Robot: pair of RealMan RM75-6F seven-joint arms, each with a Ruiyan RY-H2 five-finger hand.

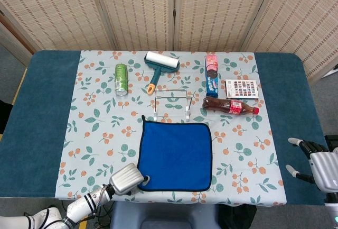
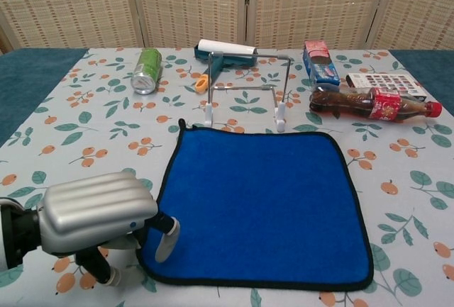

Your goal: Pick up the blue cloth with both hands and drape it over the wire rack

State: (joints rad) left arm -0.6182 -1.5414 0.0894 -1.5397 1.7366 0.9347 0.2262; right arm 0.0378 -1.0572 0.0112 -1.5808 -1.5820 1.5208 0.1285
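Left hand (image 2: pixel 99 217) fingers (image 2: pixel 167 236) seemingly touch blue cloth (image 2: pixel 262 197) (near corner).

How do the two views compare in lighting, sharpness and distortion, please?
Head view: even, soft light, faint shadows, everything sharp, little distortion. Chest view: equally bright, but the near left hand looms oversized and slightly soft, while the blue cloth and wire rack stay crisp; no strong glare in either.

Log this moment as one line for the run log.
left hand: at blue cloth near-left corner | right hand: open, off cloth | cloth: flat | wire rack: bare
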